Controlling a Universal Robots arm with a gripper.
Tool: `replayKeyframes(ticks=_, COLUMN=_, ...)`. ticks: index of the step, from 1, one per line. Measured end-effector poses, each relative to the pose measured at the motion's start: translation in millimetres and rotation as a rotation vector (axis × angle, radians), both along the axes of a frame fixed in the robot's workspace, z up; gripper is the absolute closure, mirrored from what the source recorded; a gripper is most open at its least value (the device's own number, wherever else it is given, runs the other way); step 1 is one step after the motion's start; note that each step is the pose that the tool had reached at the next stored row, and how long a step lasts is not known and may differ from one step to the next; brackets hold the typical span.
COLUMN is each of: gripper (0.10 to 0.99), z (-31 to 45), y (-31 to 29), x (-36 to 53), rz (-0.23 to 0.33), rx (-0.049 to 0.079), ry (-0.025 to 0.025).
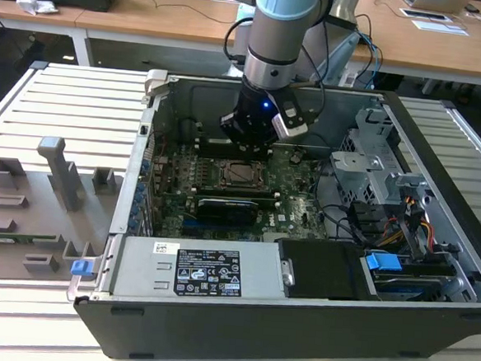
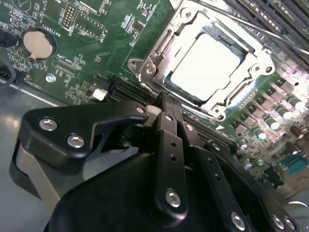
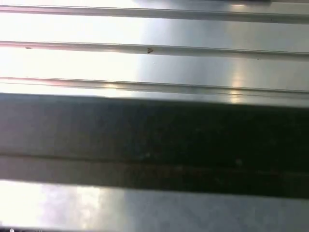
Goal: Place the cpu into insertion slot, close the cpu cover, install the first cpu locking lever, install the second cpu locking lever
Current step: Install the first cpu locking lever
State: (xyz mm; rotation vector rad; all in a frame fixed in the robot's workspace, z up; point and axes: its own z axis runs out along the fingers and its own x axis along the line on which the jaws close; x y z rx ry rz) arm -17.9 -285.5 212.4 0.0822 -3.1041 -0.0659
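Cpu [image 2: 205, 67]: seated flat in the insertion slot [image 2: 236, 48], just beyond the claw's tip.
Cpu cover [image 2: 145, 63]: silver frame lying down around the chip.
Claw [image 2: 166, 108]: black fingers drawn together, holding nothing, hovering just beside the socket's edge.
Motherboard [image 2: 96, 43]: green, under the claw.
Computer case [image 1: 214, 327]: open, resting on the slatted bench [image 1: 57, 93].

**Print on the hardware**

A large black label with white print and a small white label with dark print sit on the grey power supply [image 1: 135, 266] in the exterior view; none is legible. White silkscreen lettering marks the green motherboard [image 2: 96, 53] in the second wrist view, with "BATTERY" readable beside the coin cell.
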Motion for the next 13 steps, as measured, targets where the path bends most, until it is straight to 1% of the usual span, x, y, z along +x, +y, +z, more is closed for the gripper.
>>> replayKeyframes(ticks=2, gripper=0.98, z=0.5, y=-3.3, x=-0.2, rz=0.0, rx=-0.003, ry=0.0)
replayKeyframes(ticks=5, gripper=0.98, z=0.5, y=-13.6, x=-0.5, rz=0.0, rx=-0.009, ry=0.0)
replayKeyframes(ticks=8, gripper=0.98, z=0.5, y=-30.6, x=-0.6, rz=0.0, rx=-0.013, ry=0.0001)
replayKeyframes(ticks=10, gripper=0.98, z=0.5, y=-37.6, x=-0.7, rz=0.0, rx=-0.014, ry=0.0)
replayKeyframes(ticks=11, gripper=0.98, z=0.5, y=-39.9, x=-0.6, rz=0.0, rx=-0.014, ry=0.0)
replayKeyframes(ticks=13, gripper=0.98, z=1.2, y=-40.7, x=-0.7, rz=0.0, rx=-0.014, ry=0.0002)
